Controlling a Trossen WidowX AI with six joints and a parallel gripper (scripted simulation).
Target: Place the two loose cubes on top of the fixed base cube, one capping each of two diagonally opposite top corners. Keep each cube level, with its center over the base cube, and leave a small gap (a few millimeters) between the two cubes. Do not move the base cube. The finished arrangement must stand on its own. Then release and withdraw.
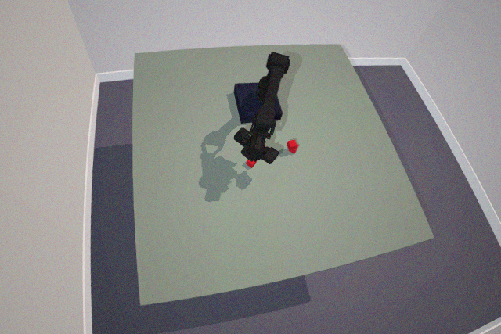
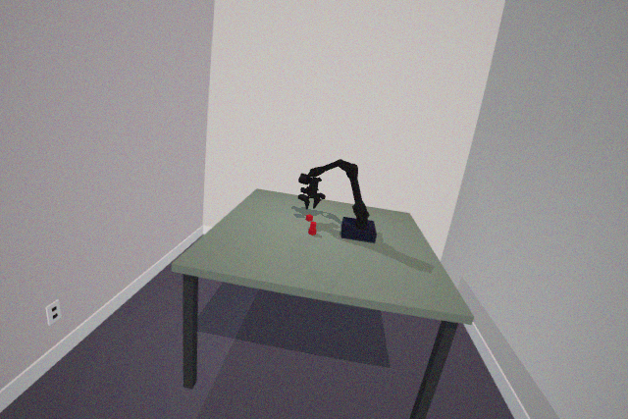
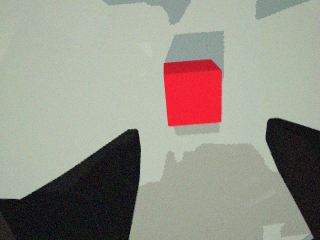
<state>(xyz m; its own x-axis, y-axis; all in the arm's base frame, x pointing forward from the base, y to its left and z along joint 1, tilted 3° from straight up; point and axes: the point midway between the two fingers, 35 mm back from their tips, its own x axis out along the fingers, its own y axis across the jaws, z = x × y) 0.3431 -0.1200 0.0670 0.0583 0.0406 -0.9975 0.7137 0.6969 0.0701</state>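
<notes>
The black parallel-jaw end effector [image 2: 310,205] hangs above the pale green desk [image 1: 282,217] with its fingers spread apart and nothing between them. A small bright red cube [image 3: 194,92] lies on the desk just below and ahead of the fingertips, apart from both. A second small red cube [image 1: 292,145] sits on top of the red base cube off to one side, well clear of the fingers. The dark navy robot base is largely covered by the arm in the top view, and none of it shows in the wrist view.
</notes>
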